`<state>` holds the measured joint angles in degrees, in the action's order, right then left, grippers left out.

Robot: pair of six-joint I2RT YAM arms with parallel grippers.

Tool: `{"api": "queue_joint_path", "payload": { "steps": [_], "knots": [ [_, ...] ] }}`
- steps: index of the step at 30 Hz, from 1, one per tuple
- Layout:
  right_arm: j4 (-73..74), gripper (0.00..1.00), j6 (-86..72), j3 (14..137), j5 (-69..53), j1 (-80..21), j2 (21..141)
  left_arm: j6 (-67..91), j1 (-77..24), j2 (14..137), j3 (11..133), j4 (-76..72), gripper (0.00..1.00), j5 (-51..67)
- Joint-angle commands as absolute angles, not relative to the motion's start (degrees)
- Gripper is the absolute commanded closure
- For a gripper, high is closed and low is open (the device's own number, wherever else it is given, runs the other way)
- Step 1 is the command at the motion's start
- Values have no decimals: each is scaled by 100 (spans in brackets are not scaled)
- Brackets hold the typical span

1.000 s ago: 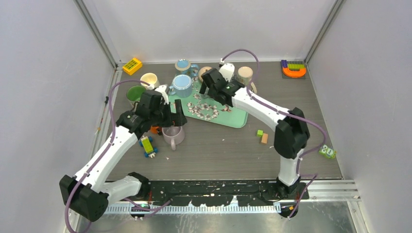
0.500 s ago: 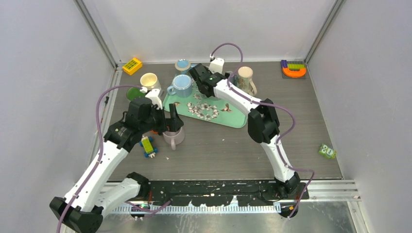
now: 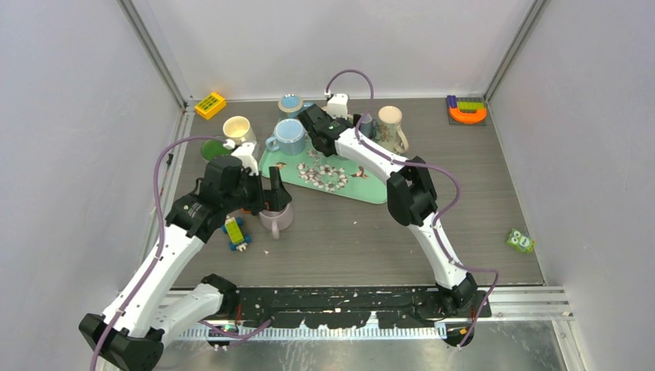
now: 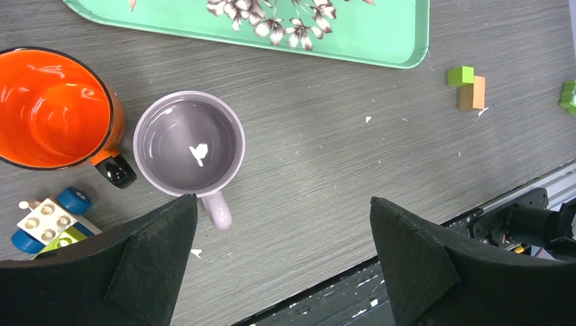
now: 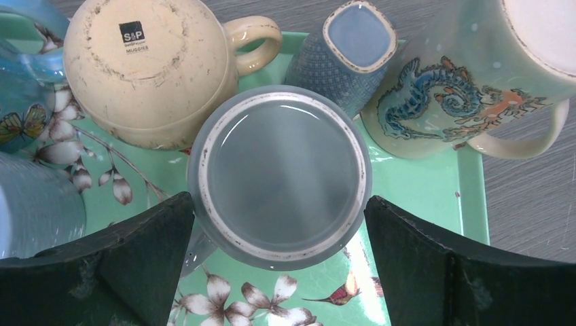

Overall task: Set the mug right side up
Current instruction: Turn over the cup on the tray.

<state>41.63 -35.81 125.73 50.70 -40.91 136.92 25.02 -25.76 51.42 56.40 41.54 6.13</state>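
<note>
Right arm has swung its elbow in from the right over the last second. The wrist has shifted left along the far edge of the tray (image 3: 371, 189) and now barely creeps. Left arm drew back a little and has held since.

Grey mug (image 5: 280, 173): on the tray, base up, its handle poking out low left beside one finger. It is crowded by the other cups, but it seems a slanted approach can still get in.

Right gripper (image 5: 277, 200): spread wide, one finger on each side of the grey mug and centred over it. It looks set to close on the body. Whether it touches yet, cannot tell.

Neighbours, all base up:
- cream mug (image 5: 146, 68), touching or just beside
- blue textured cup (image 5: 353, 47)
- dragon-painted mug (image 5: 462, 81), at the tray's rim

Writing: a black label (image 5: 131, 32) on the cream mug's base reads "S&P". The smaller word under it is too fine to be sure of. Nothing else is legible.

Left gripper (image 4: 280, 204): wide apart, holding nothing, hanging over the bare table just beside a lilac mug (image 4: 189, 144). That mug stands mouth up, so it is judged already righted. Next to it are an orange mug (image 4: 51, 112), also upright, and a brick toy car (image 4: 47, 221).
</note>
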Motion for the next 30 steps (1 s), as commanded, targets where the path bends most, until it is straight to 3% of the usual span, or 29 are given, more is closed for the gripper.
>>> {"api": "queue_joint_path", "payload": {
  "steps": [1, 24, 30],
  "knots": [
    [4212, 0, -3372, 12577, 5021, -4087, 13649, 2443, -2549, 5174, 5613, 4104, 0, 718],
    [3890, 0, -3807, 9515, 4272, -4079, 11388, 2694, -2549, 5466, 5473, 3850, 0, 1035],
    [3072, 0, -3724, 8468, 3014, -3725, 10722, 2795, -2549, 5550, 5430, 3763, 0, 1235]
  ]
}}
